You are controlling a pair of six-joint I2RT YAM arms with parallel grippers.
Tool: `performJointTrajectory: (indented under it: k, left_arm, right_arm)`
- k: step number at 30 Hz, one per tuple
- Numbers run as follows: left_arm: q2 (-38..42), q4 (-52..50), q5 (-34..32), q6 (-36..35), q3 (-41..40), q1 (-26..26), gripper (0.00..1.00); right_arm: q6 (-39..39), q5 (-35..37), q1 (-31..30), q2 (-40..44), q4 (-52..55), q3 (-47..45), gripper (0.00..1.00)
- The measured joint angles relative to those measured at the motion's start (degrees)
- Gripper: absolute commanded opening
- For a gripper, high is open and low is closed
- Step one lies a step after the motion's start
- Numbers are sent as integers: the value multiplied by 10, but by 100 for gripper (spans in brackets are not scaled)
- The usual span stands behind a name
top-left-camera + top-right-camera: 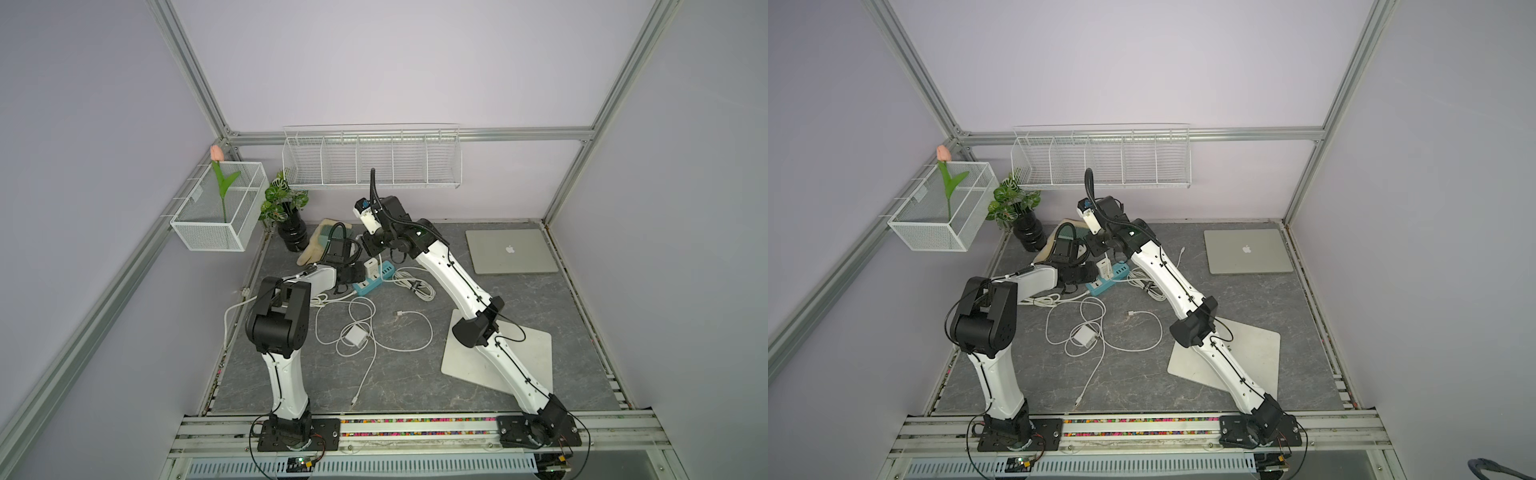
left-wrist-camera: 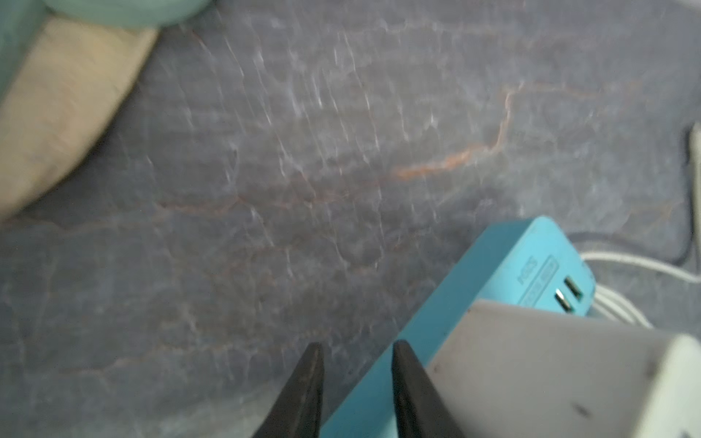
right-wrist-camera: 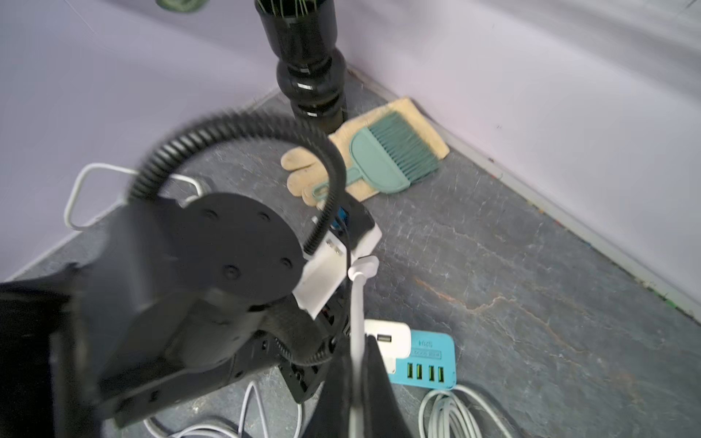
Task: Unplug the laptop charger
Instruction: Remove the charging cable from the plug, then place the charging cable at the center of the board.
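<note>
A white charger block [image 1: 371, 266] stands plugged into a blue power strip [image 1: 376, 280] at the back of the table, seen in both top views. My left gripper [image 2: 356, 345] is part shut at the strip's [image 2: 504, 265] long edge, with the block [image 2: 550, 364] just outside one finger. Beside it, my right gripper [image 3: 356, 341] is shut on a thin white cable [image 3: 356, 303]. The cable's white connector [image 3: 364, 266] sticks up free above the jaws. The block's [image 3: 390, 337] USB port shows empty.
A closed silver laptop [image 1: 511, 251] lies back right and another front right. A second white adapter [image 1: 354, 336] lies among loose cables mid-table. A black vase [image 1: 293, 235], glove and green brush [image 3: 383, 159] sit back left; wire baskets hang on the walls.
</note>
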State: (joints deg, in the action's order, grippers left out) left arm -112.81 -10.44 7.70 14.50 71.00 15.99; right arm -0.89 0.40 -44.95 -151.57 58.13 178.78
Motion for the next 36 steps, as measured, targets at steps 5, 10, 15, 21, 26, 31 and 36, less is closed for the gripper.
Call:
performJointTrajectory:
  k: [5,10,15,21,26,31,36]
  left_arm:
    - [0,-6,-10,0,-3,3,34]
    - [0,-2,-20,0,-12,2,35]
    - [2,2,-25,2,-23,1,35]
    - [3,5,-27,2,-27,1,36]
    - [4,5,-27,2,-27,1,36]
    - [4,5,-25,2,-27,1,36]
    - [4,8,-23,2,-29,1,37]
  right_arm:
    - [3,3,4,18,1,3,7]
    - [3,9,16,18,21,3,7]
    - [3,8,36,18,59,3,7]
    - [30,11,52,18,103,3,7]
    - [60,23,57,100,94,-170,7]
    - [102,61,68,190,85,-306,7]
    - [108,77,109,282,66,-410,7]
